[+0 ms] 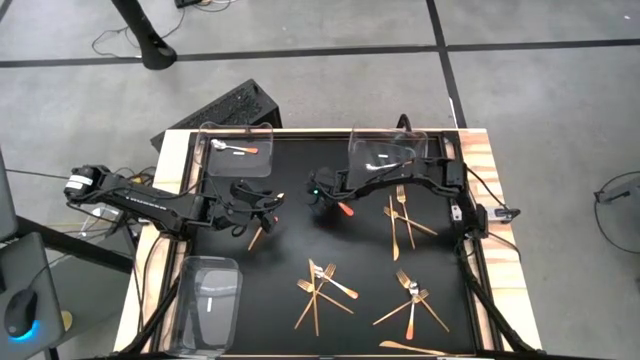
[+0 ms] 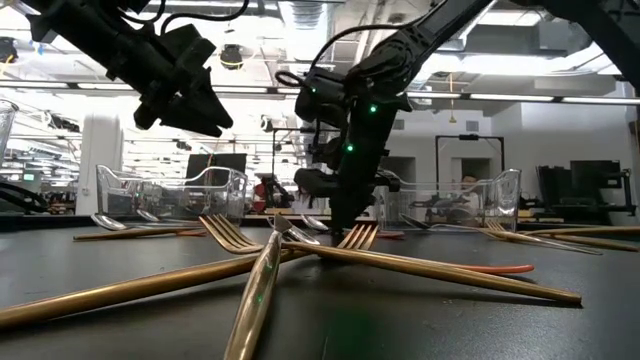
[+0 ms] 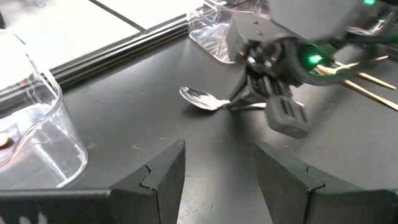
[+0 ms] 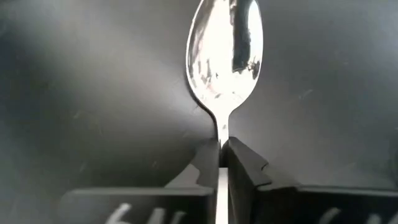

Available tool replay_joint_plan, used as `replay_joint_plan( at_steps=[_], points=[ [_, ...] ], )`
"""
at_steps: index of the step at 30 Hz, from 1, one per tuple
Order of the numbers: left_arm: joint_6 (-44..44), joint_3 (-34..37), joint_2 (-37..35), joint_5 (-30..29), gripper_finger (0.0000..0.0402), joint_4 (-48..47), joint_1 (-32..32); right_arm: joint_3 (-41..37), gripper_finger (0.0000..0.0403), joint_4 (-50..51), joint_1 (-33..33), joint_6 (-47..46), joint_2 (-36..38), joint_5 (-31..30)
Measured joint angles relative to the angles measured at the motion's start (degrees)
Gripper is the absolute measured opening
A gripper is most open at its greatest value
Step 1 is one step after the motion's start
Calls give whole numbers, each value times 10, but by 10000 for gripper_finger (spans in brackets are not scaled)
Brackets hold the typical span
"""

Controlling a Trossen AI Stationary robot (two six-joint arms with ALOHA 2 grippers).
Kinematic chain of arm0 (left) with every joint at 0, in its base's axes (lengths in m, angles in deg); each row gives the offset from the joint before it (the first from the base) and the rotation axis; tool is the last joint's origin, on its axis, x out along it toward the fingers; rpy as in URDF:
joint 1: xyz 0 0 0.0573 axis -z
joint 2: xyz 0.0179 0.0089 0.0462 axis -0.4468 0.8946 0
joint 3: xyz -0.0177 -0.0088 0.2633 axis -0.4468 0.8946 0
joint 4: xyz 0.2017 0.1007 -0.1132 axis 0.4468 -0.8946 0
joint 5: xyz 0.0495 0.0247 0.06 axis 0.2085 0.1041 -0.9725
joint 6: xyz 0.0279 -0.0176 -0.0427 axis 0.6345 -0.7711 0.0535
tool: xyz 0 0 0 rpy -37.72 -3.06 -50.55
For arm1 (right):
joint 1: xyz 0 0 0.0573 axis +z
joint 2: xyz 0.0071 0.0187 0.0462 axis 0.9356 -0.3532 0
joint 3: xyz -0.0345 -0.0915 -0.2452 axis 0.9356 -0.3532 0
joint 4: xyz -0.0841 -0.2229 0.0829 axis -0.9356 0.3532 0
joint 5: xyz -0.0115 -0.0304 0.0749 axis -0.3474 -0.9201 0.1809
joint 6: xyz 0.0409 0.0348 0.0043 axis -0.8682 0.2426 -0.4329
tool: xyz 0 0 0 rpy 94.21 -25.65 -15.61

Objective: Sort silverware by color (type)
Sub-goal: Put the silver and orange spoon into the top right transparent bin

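Spoon (image 4: 224, 59) handle hidden between claw fingers (image 4: 202, 168)

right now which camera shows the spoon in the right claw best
The right wrist view: the spoon fills the frame, its neck pinched in the shut right claw. The left wrist view shows its bowl on the mat from farther off. The high view shows only its orange-red handle. The low view shows part of it beyond the forks.

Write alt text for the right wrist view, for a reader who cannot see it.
The right claw is shut on the neck of a shiny silver spoon, whose bowl points away from the camera. The spoon lies against the dark table mat, which fills the rest of the picture.
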Motion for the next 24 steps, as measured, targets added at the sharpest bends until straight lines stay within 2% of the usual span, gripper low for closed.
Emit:
replay_joint_plan(
  at_steps=[3,9,15,20,24],
  points=[
    [0,0,0,0,171,-1,0,0,10,1,15,34,0,0],
    [0,0,0,0,171,-3,0,0,19,1,32,76,1,0],
    [11,0,0,-9,171,-3,0,-3,16,31,38,150,80,6],
    [25,-3,0,-43,171,-3,-12,-1,15,106,13,252,178,-68],
    [37,-20,0,-58,171,-7,-59,-1,15,180,-33,292,224,-123]
  ],
)
